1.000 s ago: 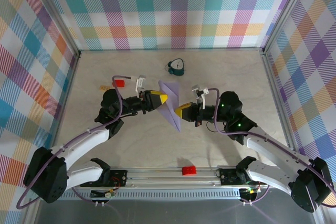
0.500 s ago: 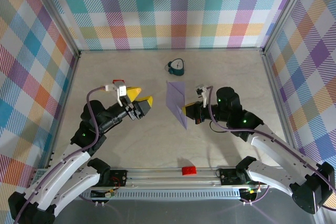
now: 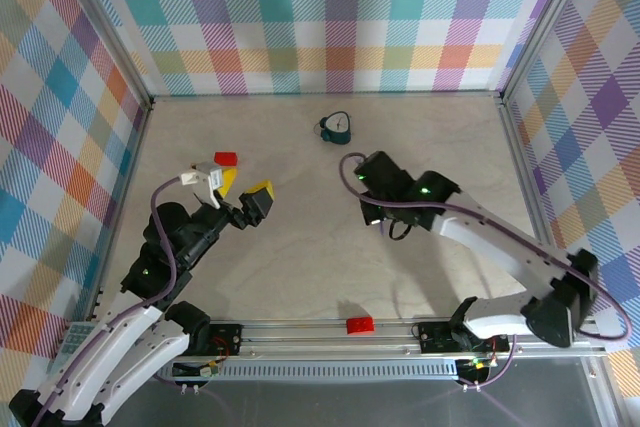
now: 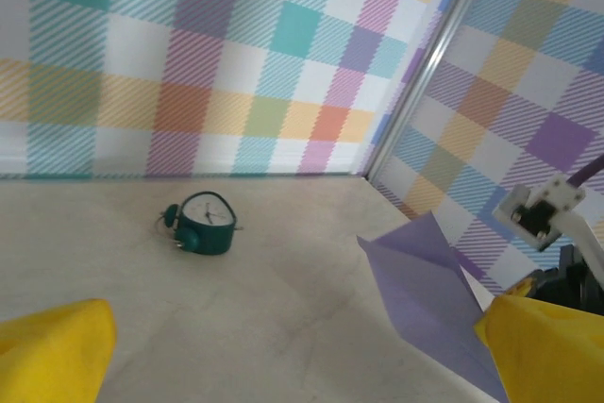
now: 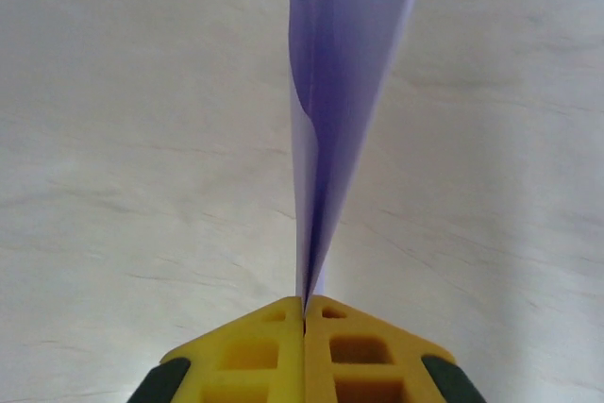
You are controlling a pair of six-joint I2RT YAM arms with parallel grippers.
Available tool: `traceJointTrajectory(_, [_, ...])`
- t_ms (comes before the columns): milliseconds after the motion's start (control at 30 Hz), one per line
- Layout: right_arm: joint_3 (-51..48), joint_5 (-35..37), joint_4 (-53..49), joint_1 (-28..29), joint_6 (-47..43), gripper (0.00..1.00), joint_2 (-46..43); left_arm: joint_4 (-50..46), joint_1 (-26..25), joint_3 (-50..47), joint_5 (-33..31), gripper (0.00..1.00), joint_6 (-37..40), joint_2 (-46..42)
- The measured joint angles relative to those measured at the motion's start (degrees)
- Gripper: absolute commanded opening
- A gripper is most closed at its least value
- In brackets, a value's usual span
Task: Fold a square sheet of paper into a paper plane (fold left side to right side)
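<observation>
Bright, even light everywhere — shadows on the table (image 3: 300,257) are soft and faint. In the left wrist view the near yellow fingers (image 4: 47,351) look blurry.

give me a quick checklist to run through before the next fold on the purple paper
1. Right pincer gripping the paper: ok, shut on its folded edge.
2. Left pincer free of the paper: ok, open and well apart from it.
3. Paper layers lying together: ok, they meet in a narrow wedge at the right pincer.
4. Crease sharp and even along its length: cannot tell, the paper is seen edge-on.
5. Clock out of the way: ok, it stands near the back wall, apart from the paper.
</observation>
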Motion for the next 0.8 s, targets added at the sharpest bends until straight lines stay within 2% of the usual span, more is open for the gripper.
traceJointTrajectory(167, [4.7, 9.5, -9.9, 2.9, 3.0, 0.0, 9.6, -2.4, 0.0, 0.0, -3.8, 1.0, 0.2, -1.9])
traceJointTrajectory(300, [6.4, 12.9, -14.3, 4.0, 4.9, 0.01, 15.0, -4.3, 0.0, 0.0, -6.8, 1.0, 0.2, -4.1])
traceJointTrajectory(567, [8.7, 15.1, -17.9, 5.3, 6.0, 0.03, 25.8, -7.1, 0.0, 0.0, -10.3, 1.0, 0.7, -6.5])
traceJointTrajectory(800, [11.2, 14.1, -18.3, 6.5, 5.7, 0.05, 33.5, -8.2, 0.0, 0.0, -10.9, 1.0, 1.3, -6.5])
